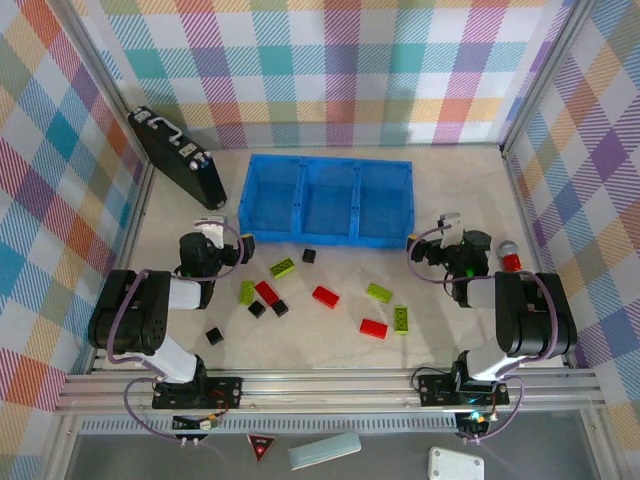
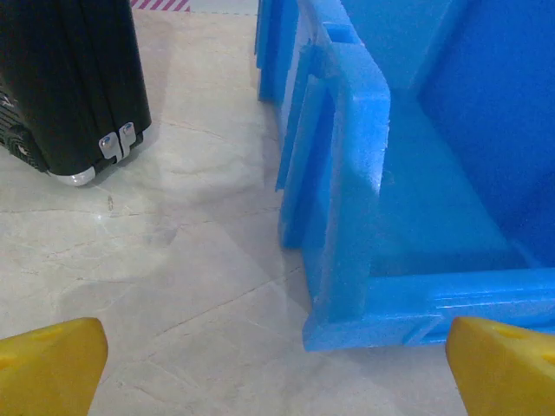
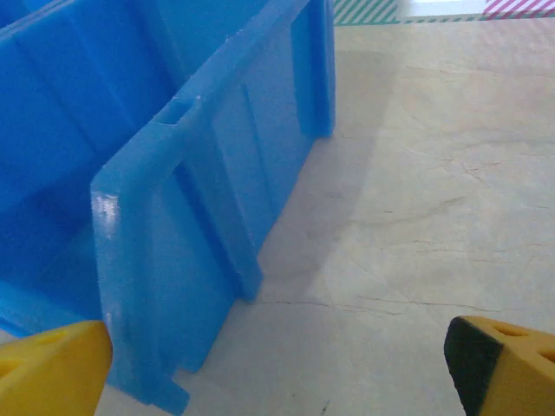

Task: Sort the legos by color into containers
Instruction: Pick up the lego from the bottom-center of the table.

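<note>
Sorting seems unstarted: small red, green, black plastic bricks [image 1: 325,296] lie outside the empty blue plastic tray [image 1: 330,238]. Both jaws released; next, grasp one.

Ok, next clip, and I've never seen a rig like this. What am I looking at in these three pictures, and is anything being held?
Two small robot arms are bolted at the near edge of a table. The wide picture looks down from above and behind them. The other two come from a camera on each wrist, so the yellow fingers in the bottom corners belong to that arm.

Red, green and black bricks lie loose on the table in front of a blue tray. Its three compartments are all empty. A black case stands at the far left, and a red cylinder sits by the right arm.

The left gripper and right gripper are both open and hold nothing. Each faces a near corner of the tray.
</note>
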`<move>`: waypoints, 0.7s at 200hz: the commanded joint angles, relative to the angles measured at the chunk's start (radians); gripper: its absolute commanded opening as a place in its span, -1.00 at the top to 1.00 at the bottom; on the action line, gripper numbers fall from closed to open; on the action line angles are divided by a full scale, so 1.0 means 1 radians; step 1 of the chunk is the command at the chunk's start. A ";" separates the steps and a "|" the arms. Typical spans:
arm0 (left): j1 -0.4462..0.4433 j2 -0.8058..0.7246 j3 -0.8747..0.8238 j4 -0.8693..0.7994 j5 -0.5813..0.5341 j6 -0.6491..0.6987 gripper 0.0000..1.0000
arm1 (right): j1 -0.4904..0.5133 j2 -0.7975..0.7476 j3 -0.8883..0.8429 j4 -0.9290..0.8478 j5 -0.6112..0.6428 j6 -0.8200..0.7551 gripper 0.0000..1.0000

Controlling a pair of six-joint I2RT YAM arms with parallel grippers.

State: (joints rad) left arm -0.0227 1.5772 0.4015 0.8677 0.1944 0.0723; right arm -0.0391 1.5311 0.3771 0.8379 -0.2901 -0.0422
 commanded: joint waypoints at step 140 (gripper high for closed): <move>0.005 0.001 -0.013 0.039 0.030 0.015 -0.99 | 0.001 -0.003 0.008 0.032 -0.029 -0.013 -0.98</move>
State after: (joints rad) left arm -0.0227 1.5772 0.4011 0.8680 0.1947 0.0723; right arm -0.0391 1.5311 0.3771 0.8379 -0.2977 -0.0418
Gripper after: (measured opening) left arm 0.996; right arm 0.989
